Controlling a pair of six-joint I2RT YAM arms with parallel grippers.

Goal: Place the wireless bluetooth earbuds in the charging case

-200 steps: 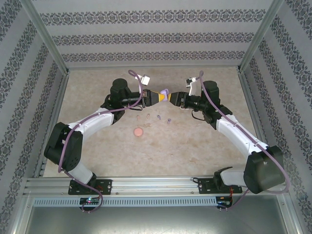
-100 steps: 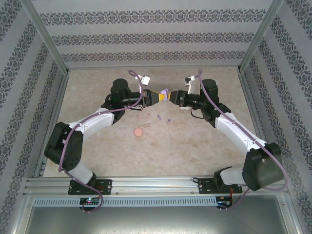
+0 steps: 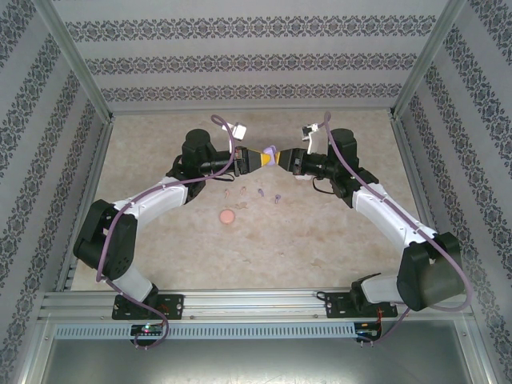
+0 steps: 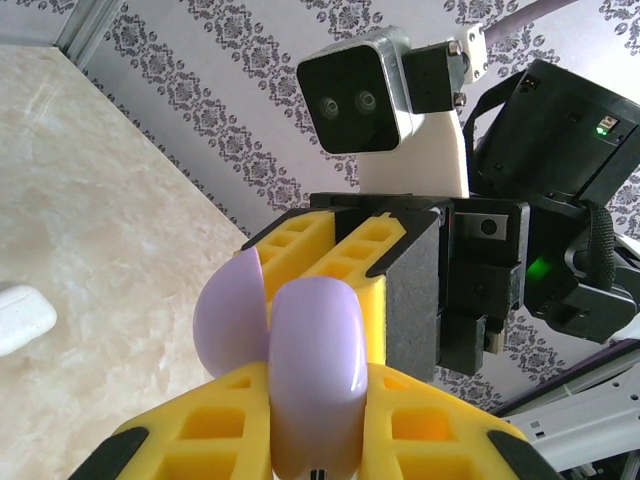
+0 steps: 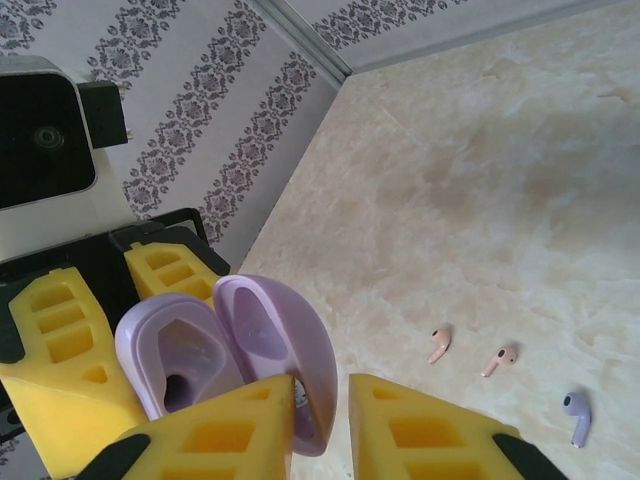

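The step in hand is getting the case open and steady, before any bud goes in; the purple charging case is held up in the air over the far middle of the counter, between the two arms. The left pincer is pressed together on the case's body from the left; the right wrist view shows the lid swung up and the hollow wells bare. The right pincer has its fingers only narrowly apart with the lid's rim in the gap; whether they truly pinch it I cannot tell.

The earbuds lie on the counter just near of the held case; two pinkish ones side by side, two purple earbuds to their right, none yet seated.

Next, I judge, the right arm must close on the case and the left let go; a fine, well-aligned pinch.

The pink case lies nearer still. Hard to make out: white buds; the wells' depth; a white rounded thing cut off at the left wrist view's edge.
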